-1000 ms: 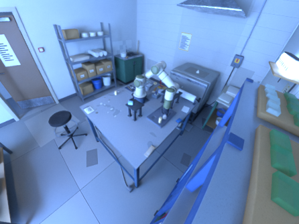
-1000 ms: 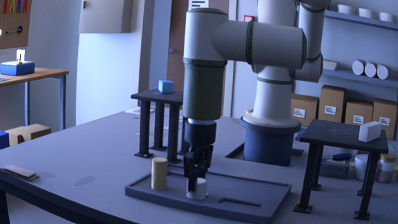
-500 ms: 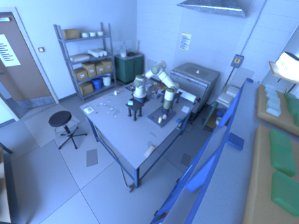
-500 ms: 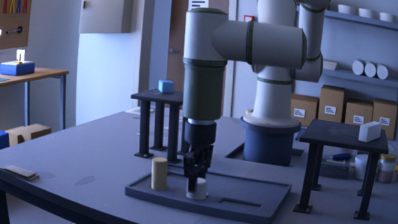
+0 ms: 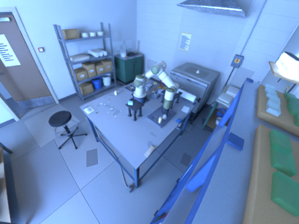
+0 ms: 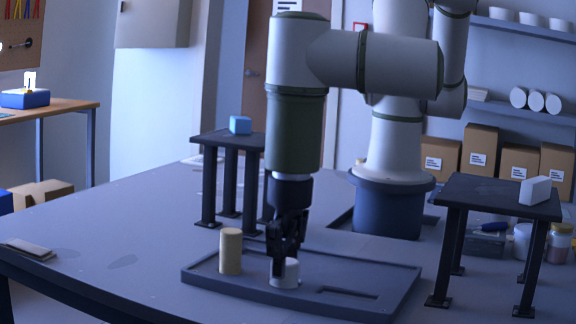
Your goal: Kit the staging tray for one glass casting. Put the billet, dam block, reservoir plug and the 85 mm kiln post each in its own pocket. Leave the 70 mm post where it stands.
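On the dark staging tray [image 6: 305, 280] near the table's front, a short white cylinder, the reservoir plug [image 6: 284, 272], stands in a pocket. My gripper [image 6: 284, 255] comes straight down onto it and still grips its top. A tan kiln post [image 6: 230, 251] stands upright at the tray's left end. A long pocket [image 6: 346, 292] to the right is unfilled. A blue billet [image 6: 240, 125] sits on the dark stand [image 6: 231, 175] behind the tray. A white dam block [image 6: 535, 190] rests on the second stand [image 6: 495, 235] to the right.
Jars [image 6: 559, 242] and a white pot [image 6: 521, 240] sit behind the right stand. My arm's base [image 6: 391, 210] rises behind the tray. A flat dark slab [image 6: 27, 248] lies at the table's left edge. Shelves with boxes [image 6: 517, 157] line the back wall.
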`<state>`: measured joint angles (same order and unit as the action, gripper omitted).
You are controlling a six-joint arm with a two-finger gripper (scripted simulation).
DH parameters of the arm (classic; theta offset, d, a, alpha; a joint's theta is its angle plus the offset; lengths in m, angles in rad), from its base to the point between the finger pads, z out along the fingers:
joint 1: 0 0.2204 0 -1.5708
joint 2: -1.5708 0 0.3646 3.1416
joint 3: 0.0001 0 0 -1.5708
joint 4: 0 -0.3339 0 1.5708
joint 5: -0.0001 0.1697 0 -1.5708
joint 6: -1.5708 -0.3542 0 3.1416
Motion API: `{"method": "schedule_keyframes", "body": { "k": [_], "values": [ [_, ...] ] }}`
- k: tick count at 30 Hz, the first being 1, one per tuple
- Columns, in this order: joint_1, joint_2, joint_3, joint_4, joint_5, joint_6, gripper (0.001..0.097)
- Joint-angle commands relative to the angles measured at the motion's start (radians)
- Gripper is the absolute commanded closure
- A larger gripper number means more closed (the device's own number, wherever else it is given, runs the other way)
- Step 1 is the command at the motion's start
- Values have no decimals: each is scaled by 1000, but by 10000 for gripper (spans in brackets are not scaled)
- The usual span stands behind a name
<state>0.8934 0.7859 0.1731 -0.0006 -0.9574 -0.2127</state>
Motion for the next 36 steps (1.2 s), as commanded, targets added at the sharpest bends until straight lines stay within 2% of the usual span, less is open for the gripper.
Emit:
{"method": "schedule_keyframes", "body": {
  "k": [1, 9, 24, 36],
  "values": [
    [-1, -1, 1, 1, 0, 0, 426],
    [-1, -1, 1, 1, 0, 0, 281],
    [0, -4, 2, 1, -5, 0, 281],
    [2, -39, 16, 1, -54, -3, 281]
  ]
}}
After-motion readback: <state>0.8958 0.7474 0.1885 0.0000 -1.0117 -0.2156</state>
